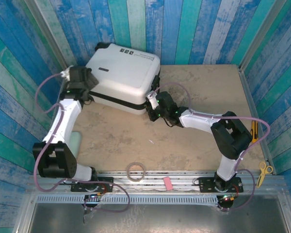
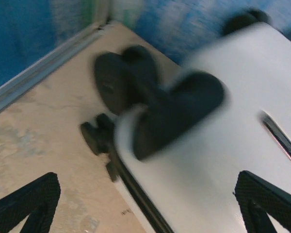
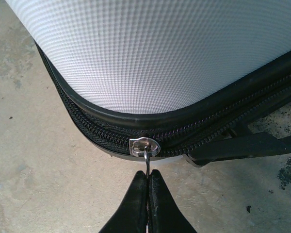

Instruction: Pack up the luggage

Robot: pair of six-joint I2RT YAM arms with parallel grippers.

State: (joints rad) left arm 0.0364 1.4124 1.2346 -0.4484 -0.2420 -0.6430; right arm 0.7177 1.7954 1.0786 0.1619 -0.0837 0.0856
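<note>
Pinching: the right gripper point(image 3: 148, 180) is closed on the thin metal zipper pull point(image 3: 147, 160), whose wire runs down from the silver slider point(image 3: 145, 146) and in between the fingertips.
Luggage: the white hard-shell luggage point(image 1: 123, 77) lies flat and closed on the surface point(image 1: 203, 141), at the far left near the striped back wall and turned at an angle to it.
Zipper band: the black zipper band point(image 3: 102, 128) curves round the near corner of the textured white shell point(image 3: 174, 53), and the slider sits right at that corner.
Right gripper, from above: the right gripper point(image 1: 152, 100) meets the luggage at its near right corner.
Left gripper: the left gripper point(image 2: 146, 177) is open, its two fingers point(image 2: 34, 199) wide apart, one over the bare surface point(image 2: 39, 141) and the other over the white shell point(image 2: 208, 160); the view is blurred.
Left gripper, from above: the left gripper point(image 1: 93, 83) is at the luggage's left end.
Wheels: black wheels point(image 2: 177, 114) stand at the corner in front of the left wrist camera.
Near edge: a tape ring point(image 1: 136, 171) and a small pink piece point(image 1: 168, 183) lie there, well apart from the luggage.
Right edge: yellow-handled scissors point(image 1: 265, 170).
</note>
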